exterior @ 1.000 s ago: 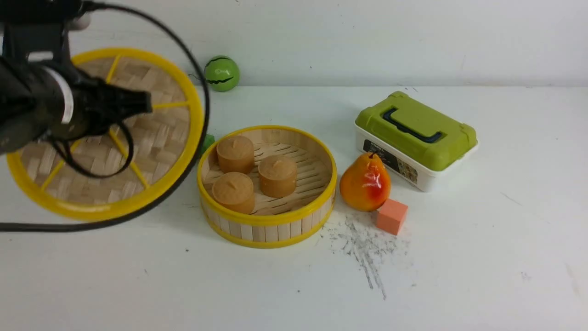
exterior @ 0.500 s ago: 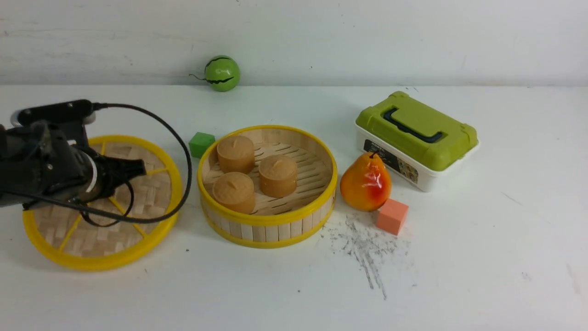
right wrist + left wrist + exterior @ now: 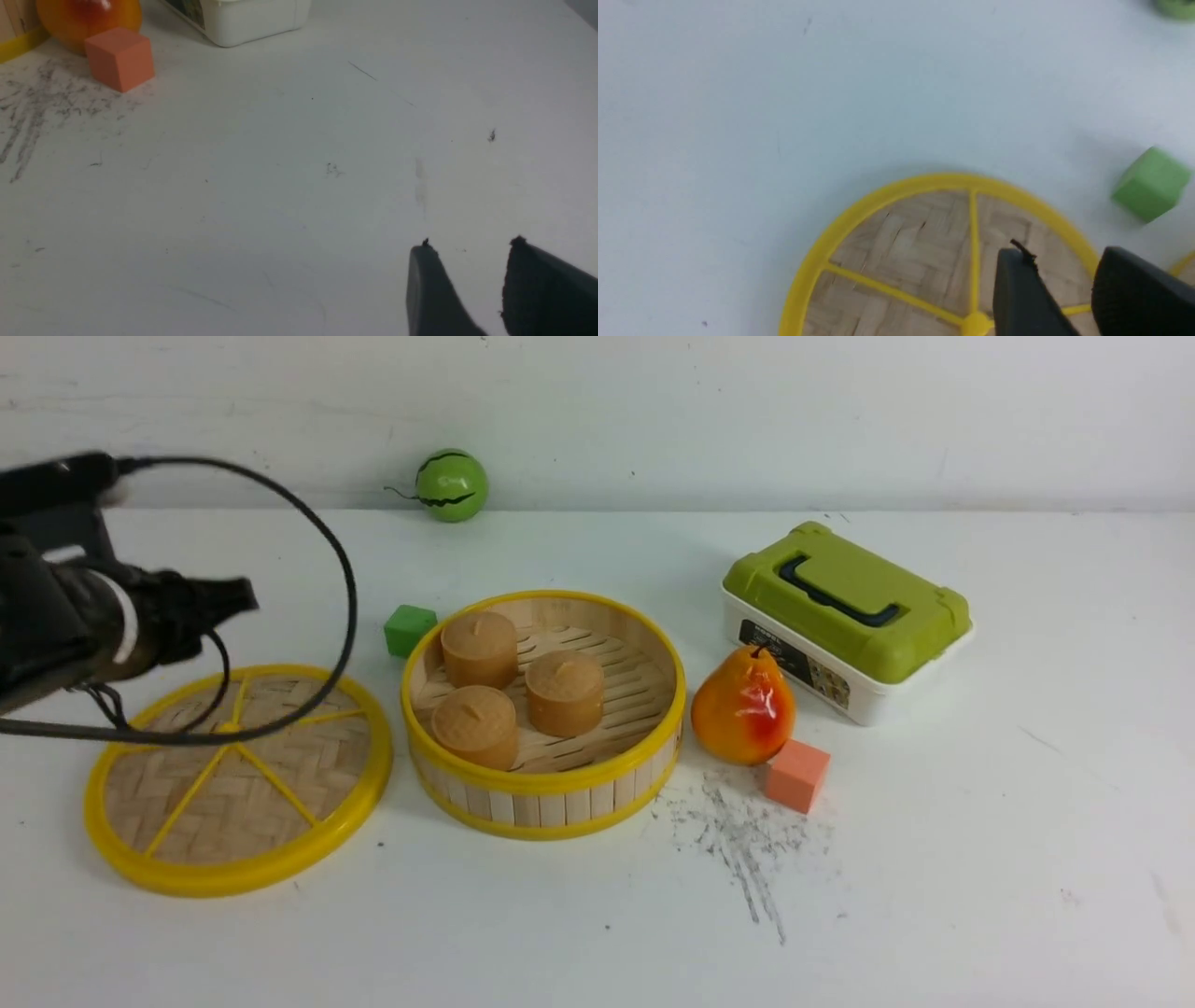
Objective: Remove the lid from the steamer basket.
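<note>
The lid [image 3: 245, 803], a woven bamboo disc with a yellow rim and spokes, lies flat on the table left of the steamer basket [image 3: 543, 801]. The basket stands uncovered with three brown round cakes [image 3: 565, 691] inside. My left gripper [image 3: 245, 595] hovers above the lid's far edge, clear of it. In the left wrist view the left gripper [image 3: 1062, 254] is open with nothing between its fingers, and the lid [image 3: 915, 242] lies below it. Over bare table, my right gripper [image 3: 469, 246] is open and empty; the front view does not show it.
A green cube [image 3: 409, 629] sits just behind the gap between lid and basket. A green ball [image 3: 451, 484] rests by the back wall. Right of the basket are a pear [image 3: 743, 706], an orange cube [image 3: 796, 775] and a white box with a green lid [image 3: 845, 616].
The lid, held tilted in the air a second ago, came down and now lies flat on the table. The left gripper let go of it and rose.
</note>
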Tool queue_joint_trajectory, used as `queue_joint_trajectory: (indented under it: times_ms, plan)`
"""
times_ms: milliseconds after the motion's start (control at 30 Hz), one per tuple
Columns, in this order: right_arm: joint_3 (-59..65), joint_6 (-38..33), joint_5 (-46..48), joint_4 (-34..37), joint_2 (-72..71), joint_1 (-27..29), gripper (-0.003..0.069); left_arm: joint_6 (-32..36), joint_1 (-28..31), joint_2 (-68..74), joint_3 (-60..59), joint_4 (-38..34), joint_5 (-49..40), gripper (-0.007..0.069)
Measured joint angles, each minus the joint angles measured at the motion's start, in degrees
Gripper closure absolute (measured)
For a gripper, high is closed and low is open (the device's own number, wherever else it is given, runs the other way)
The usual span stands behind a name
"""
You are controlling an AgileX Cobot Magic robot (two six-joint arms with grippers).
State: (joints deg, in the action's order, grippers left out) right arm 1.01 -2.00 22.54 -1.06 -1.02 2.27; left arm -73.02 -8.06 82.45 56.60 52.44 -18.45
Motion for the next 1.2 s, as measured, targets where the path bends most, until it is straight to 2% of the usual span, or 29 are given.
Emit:
queue_joint_trajectory:
  times_ms: [33,133,167,200,267,300,333,367,433,467,500,533,600,700,767,867,933,1067,1200]
  plan:
    - [0.0,0.0,0.0,0.0,0.0,0.0,0.0419,0.0,0.0,-0.59,0.0,-0.44,0.0,0.0423]
    - [0.0,0.0,0.0,0.0,0.0,0.0,0.0419,8.18,0.0,-11.3,0.0,-10.39,0.79,0.0565]
    - [0.0,0.0,0.0,0.0,0.0,0.0,0.0419,8.75,0.0,-12.58,0.0,-11.85,0.86,0.0574]
    - [0.0,0.0,0.0,0.0,0.0,0.0,0.0419,13.06,0.0,-17.03,0.0,-17.16,1.4,0.0629]
    - [0.0,0.0,0.0,0.0,0.0,0.0,0.0419,20.14,0.0,-22.46,0.0,-24.55,1.31,0.0637]
    - [0.0,0.0,0.0,0.0,0.0,0.0,0.0419,25.82,0.0,-25.83,0.0,-29.77,0.51,0.0637]
    - [0.0,0.0,0.0,0.0,0.0,0.0,0.0419,27.85,0.0,-26.37,0.0,-30.65,0.28,0.0637]
    - [0.0,0.0,0.0,0.0,0.0,0.0,0.0419,36.64,0.0,-30.9,0.0,-38.75,-2.97,0.0637]
    - [0.0,0.0,0.0,0.0,0.0,0.0,0.0419,43.72,0.0,-33.5,0.0,-44.21,-5.62,0.0637]
    - [0.0,0.0,0.0,0.0,0.0,0.0,0.0419,52.13,0.0,-36.16,0.0,-50.41,-10.01,0.0637]
    - [0.0,0.0,0.0,0.0,0.0,0.0,0.0419,56.78,0.0,-37.49,0.0,-53.81,-13.38,0.0637]
    - [0.0,0.0,0.0,0.0,0.0,0.0,0.0419,65.62,0.0,-39.51,-0.11,-59.55,-17.84,0.0637]
    - [0.0,0.0,0.0,0.0,0.0,0.0,0.0419,75.65,0.0,-42.08,-1.18,-67.22,-22.05,0.0637]
    - [0.0,0.0,0.0,0.0,0.0,0.0,0.0419,83.96,0.0,-45.09,-3.35,-74.44,-23.24,0.0637]
    - [0.0,0.0,0.0,0.0,0.0,0.0,0.0419,94.93,0.0,-50.4,-8.2,-82.51,-21.51,0.0637]
    - [0.0,0.0,0.0,0.0,0.0,0.0,0.0419,100.19,0.0,-54.58,-12.12,-85.81,-17.96,0.0637]
    - [0.0,0.0,0.0,0.0,0.0,0.0,0.0419,103.75,0.0,-59.1,-17.24,-86.68,-12.2,0.0637]
    - [0.0,0.0,0.0,0.0,0.0,0.0,0.0419,104.91,0.0,-62.41,-23.48,-86.73,-5.09,0.0637]
    - [0.0,0.0,0.0,0.0,0.0,0.0,0.0419,104.96,0.0,-62.73,-26.55,-86.85,-3.81,0.0637]
